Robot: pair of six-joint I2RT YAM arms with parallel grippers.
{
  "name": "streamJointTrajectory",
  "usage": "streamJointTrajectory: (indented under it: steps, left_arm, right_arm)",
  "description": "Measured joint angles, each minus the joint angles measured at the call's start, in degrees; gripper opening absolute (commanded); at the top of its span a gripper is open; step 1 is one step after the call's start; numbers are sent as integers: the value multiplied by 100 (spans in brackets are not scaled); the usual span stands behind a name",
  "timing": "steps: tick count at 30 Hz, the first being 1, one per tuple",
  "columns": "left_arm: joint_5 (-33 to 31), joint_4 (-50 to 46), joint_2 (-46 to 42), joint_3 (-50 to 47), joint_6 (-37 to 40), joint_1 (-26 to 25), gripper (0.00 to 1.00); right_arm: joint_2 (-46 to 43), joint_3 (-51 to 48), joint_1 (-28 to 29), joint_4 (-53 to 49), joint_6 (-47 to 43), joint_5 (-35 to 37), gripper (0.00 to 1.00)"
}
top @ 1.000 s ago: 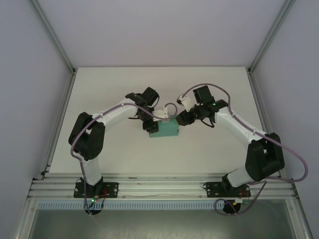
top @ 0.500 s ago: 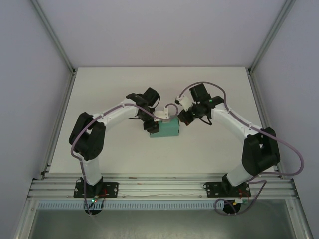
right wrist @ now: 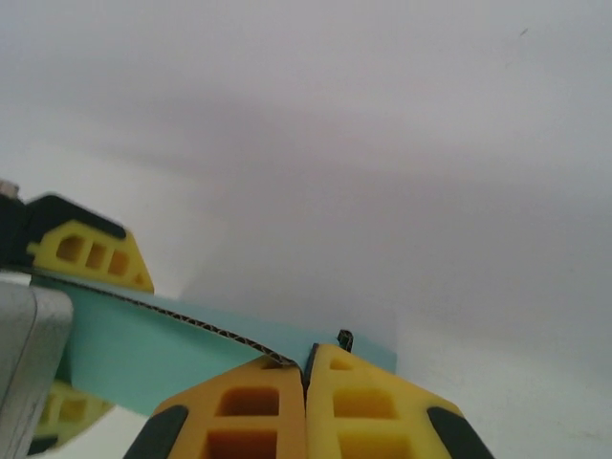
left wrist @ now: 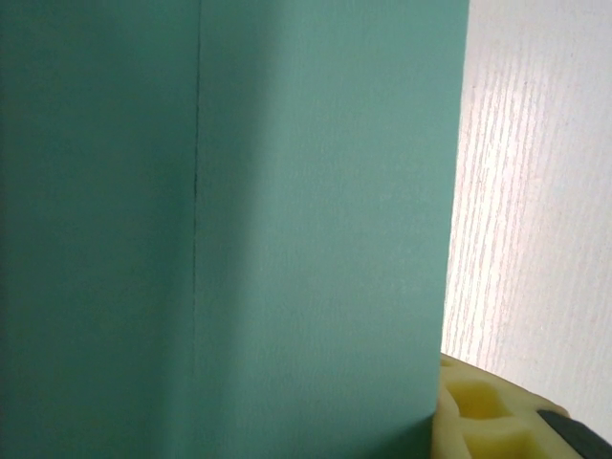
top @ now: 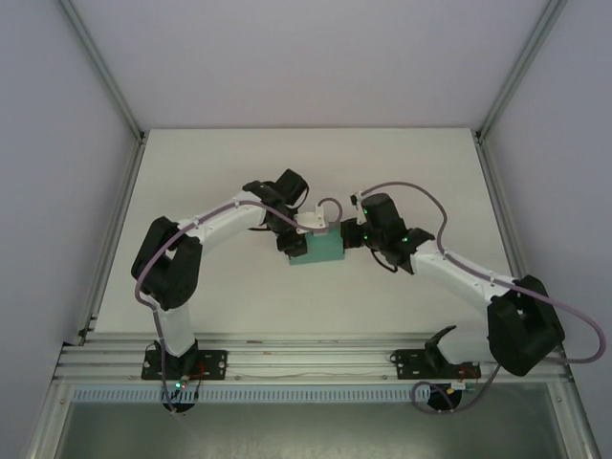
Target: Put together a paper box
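Lying clamped between left pincer (top: 295,245) and right pincer (top: 351,235): paper box (top: 321,251).

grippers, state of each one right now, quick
Left gripper: closed on the paper box, one of its fingers on each face of the card.
Right gripper: closed, fingers together at the box's edge; pinching cannot be told.
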Motion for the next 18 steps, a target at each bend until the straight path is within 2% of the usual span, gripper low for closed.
streamJointTrajectory:
  steps: [6,15,18]
  left_arm:
    - [-50,107,-2,-31,-162,0,38]
    - [-131,131,-35,-66,-260,0,41]
    - [-144,131,-35,-66,-323,7,51]
  right_arm:
    - [-11,-584,190,1189,70,490,0]
    - [68,-1727,393,3388,-702,822,0]
    - [181,-1751,409,3648,-741,883,0]
